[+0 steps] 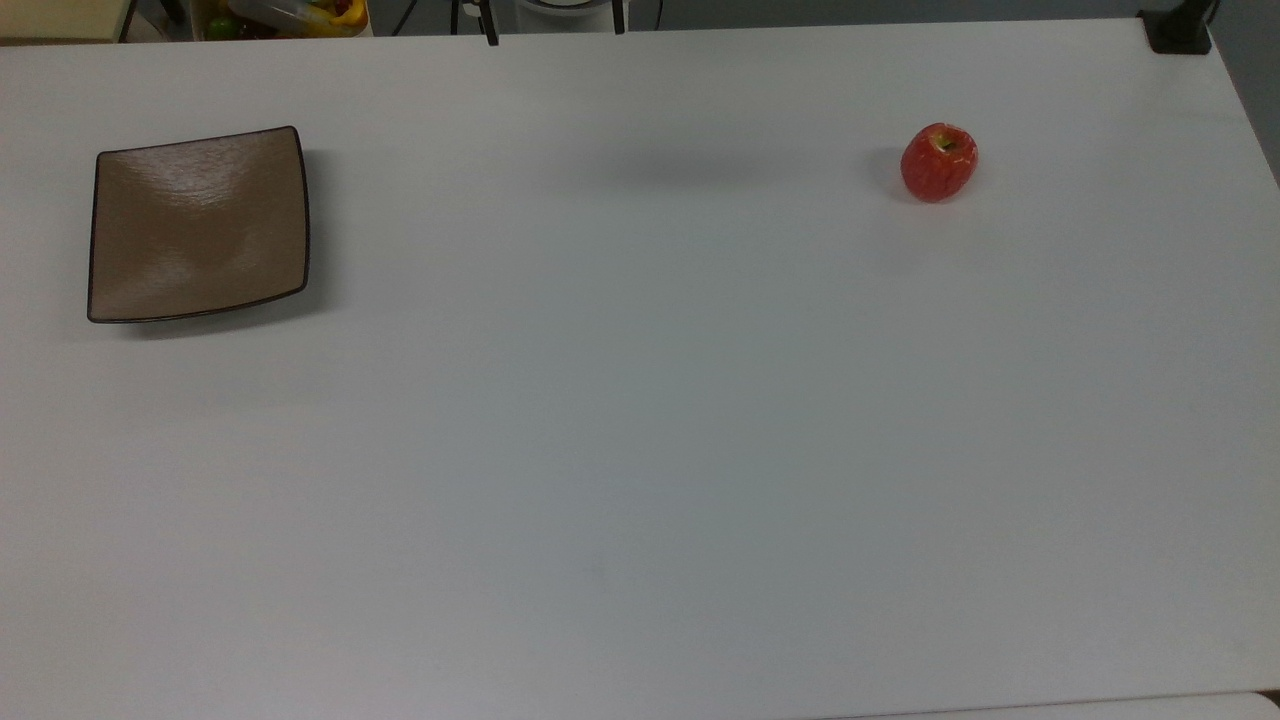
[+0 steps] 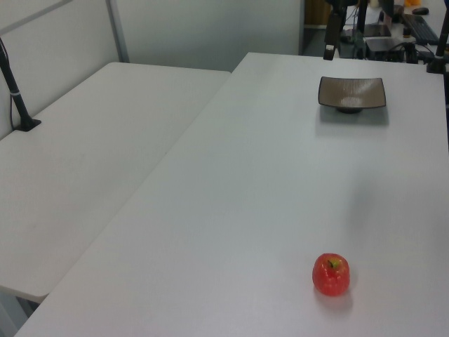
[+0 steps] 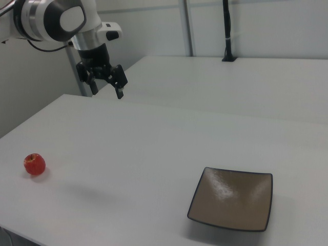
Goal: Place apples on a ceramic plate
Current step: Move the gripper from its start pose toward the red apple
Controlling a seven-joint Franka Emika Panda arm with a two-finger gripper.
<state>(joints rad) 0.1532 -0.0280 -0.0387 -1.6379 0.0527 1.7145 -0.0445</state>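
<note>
A small red apple (image 1: 938,162) rests on the white table (image 1: 640,450), far on the top view's right; it also lies near the front in the left view (image 2: 330,274) and at the right view's left (image 3: 34,164). The square tan-brown ceramic plate (image 1: 198,224) with its dark rim lies bare at the top view's left, at the far end in the left view (image 2: 351,93) and at the right view's lower right (image 3: 232,199). My gripper (image 3: 107,90) hangs open and holds nothing, high above the table's back part, well apart from both apple and plate.
A second white table (image 2: 84,175) adjoins on the left view's left, with a black clamped post (image 2: 15,91) on it. A black clamp (image 1: 1178,30) sits at the top view's upper right corner. Dark stands and clutter (image 2: 379,28) lie beyond the plate's end.
</note>
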